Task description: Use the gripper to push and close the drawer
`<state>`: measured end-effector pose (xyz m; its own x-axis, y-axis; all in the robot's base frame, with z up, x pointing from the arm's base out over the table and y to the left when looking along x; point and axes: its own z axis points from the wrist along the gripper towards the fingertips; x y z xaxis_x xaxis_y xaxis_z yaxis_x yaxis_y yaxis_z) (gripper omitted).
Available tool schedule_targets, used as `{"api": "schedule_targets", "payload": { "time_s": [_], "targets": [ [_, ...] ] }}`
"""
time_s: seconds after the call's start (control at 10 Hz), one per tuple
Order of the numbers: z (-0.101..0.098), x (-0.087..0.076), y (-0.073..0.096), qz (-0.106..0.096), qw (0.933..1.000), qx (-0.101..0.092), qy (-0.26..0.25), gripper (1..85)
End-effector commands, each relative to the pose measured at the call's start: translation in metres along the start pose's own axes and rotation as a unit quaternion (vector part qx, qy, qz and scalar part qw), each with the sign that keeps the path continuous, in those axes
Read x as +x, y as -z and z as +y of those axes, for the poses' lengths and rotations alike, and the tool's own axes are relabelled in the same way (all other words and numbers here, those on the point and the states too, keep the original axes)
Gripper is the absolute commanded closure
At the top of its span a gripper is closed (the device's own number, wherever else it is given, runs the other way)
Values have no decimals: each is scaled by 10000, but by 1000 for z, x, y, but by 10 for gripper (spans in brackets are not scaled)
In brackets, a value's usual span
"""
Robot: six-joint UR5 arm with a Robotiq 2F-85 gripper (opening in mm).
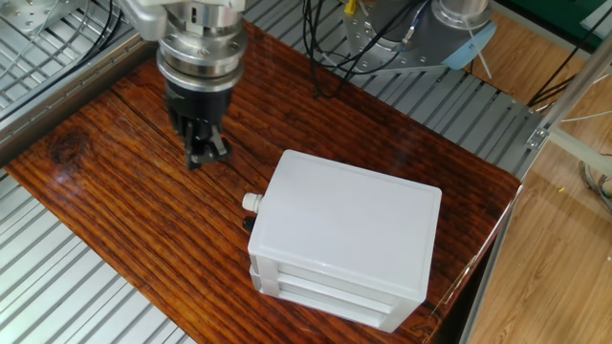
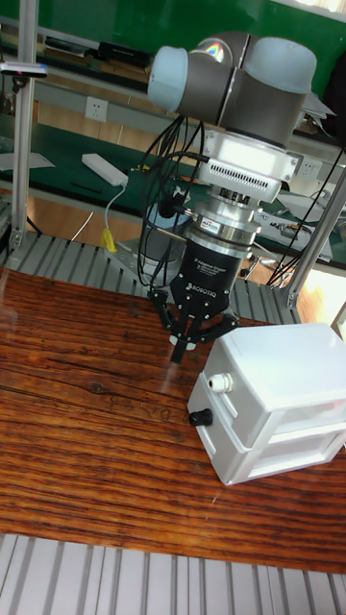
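Fixed view first: the small black two-fingered claw [image 1: 205, 153] hangs under its ribbed silver-and-black wrist, at about ten o'clock from the white plastic box cabinet [image 1: 349, 215], well clear of it and touching nothing. Its fingers look drawn together, nothing between them. The shallow white top drawer [image 1: 320, 268] looks flush with the cabinet front, its small round white knob [image 1: 251, 202] poking out toward nine o'clock. All of it sits on the glossy dark wooden worktop [image 1: 115, 201].

Tall fixed view now: the claw [image 2: 180, 346] hovers above the worktop [image 2: 86, 404], at ten o'clock from the knob [image 2: 220, 381], fingertips pinched to a point, empty. The drawer [image 2: 229, 382] sits level with the drawer beneath; I see no gap, so it reads as closed.

Handling, as I judge it: thin light plastic, stiff enough to shove but easy to skid on that slick wood. Any further push belongs square on the drawer face beside the knob, gently.
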<state>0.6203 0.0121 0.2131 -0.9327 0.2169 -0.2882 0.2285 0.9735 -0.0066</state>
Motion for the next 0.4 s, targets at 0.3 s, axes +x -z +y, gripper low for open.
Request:
{"api": "schedule_targets", "payload": {
  "time_s": [0.3],
  "targets": [
    [-7,-9,-6,107,9991,-150,395,847]
  ]
}}
